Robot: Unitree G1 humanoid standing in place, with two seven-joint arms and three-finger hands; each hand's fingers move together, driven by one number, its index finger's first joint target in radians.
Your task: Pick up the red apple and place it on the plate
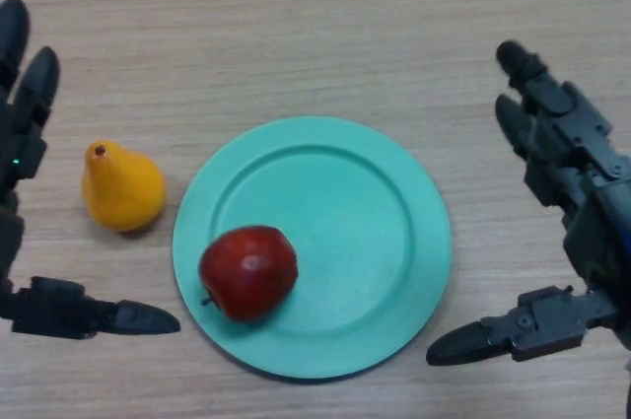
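Observation:
A red apple (247, 272) lies on the near left part of a round teal plate (365, 212) in the middle of the wooden table. My left hand (20, 143) is open at the left edge, its thumb pointing right just below and left of the plate, apart from the apple. My right hand (567, 158) is open at the right edge, its thumb pointing left near the plate's near right rim. Neither hand touches anything.
A yellow pear (121, 187) lies on the table just left of the plate, between the plate and my left hand.

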